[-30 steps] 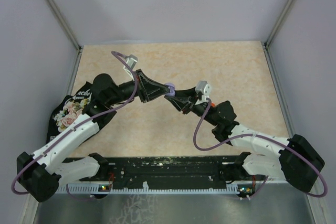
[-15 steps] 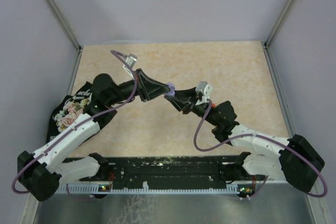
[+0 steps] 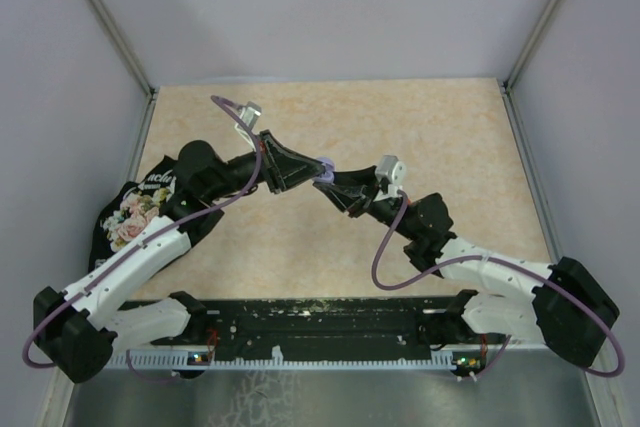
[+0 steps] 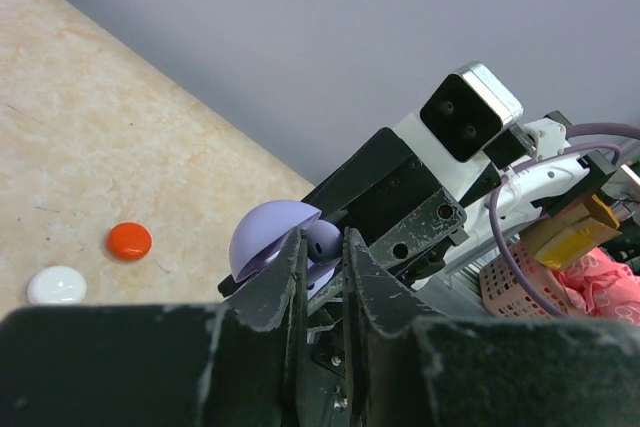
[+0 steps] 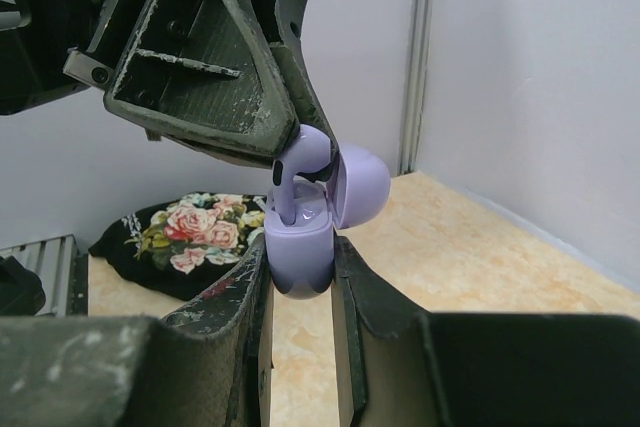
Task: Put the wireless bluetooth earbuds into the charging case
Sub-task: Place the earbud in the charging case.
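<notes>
My right gripper (image 5: 300, 269) is shut on the body of a lilac charging case (image 5: 298, 247), held upright above the table with its lid (image 5: 362, 185) hinged open. My left gripper (image 4: 325, 243) is shut on a lilac earbud (image 4: 323, 237). In the right wrist view the earbud (image 5: 300, 162) hangs from the left fingers (image 5: 225, 57), with its stem reaching down into the open case. From above, both grippers meet at the case (image 3: 322, 167) over the table's middle. The well under the earbud is partly hidden.
A small red disc (image 4: 130, 240) and a white disc (image 4: 56, 285) lie on the beige table (image 3: 430, 137). A black floral pouch (image 3: 130, 212) sits at the left edge under the left arm. A pink basket (image 4: 510, 277) stands beyond the table. Grey walls enclose three sides.
The right wrist has shifted very slightly to the right. Both grips and the earbud over the case look the same.
</notes>
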{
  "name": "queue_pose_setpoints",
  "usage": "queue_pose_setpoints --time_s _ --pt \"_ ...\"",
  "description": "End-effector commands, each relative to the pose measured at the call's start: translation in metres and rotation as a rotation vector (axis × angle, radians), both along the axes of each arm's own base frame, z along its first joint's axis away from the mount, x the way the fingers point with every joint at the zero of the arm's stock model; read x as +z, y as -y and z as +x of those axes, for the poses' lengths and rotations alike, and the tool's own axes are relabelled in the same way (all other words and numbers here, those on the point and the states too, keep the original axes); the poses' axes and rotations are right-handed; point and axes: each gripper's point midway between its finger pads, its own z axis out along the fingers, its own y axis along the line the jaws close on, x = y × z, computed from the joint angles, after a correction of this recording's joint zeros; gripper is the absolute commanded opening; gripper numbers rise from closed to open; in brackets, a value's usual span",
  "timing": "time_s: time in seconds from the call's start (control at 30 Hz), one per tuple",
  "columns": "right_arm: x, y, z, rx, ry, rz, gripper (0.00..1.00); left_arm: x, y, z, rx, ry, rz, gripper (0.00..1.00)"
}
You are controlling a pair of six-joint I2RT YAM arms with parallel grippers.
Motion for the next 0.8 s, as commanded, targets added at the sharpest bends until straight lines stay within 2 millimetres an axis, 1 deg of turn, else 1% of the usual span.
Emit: queue_pose_setpoints --time_s 0.0,0.1,0.3,0.5,0.6,0.77 --pt "0.048 0.009 -0.015 0.015 0.106 0.110 0.00 -0.006 0.002 -0.001 0.005 0.004 0.023 0.13" --pt "0.048 0.011 -0.015 0.012 0.103 0.116 0.00 -0.013 0.001 -0.002 0.016 -0.003 0.050 0.15" --pt "0.047 0.010 -0.016 0.015 0.102 0.110 0.00 -0.018 -0.003 0.001 0.050 -0.005 0.091 0.27" --pt "0.044 0.006 -0.014 0.016 0.112 0.073 0.00 -0.014 -0.003 0.005 0.058 -0.001 0.114 0.35" --pt "0.040 0.005 -0.012 0.010 0.112 0.053 0.00 -0.011 -0.003 0.007 0.065 0.010 0.134 0.41" --pt "0.032 0.005 -0.006 -0.021 0.107 0.017 0.00 -0.005 -0.005 0.009 0.080 0.023 0.167 0.45"
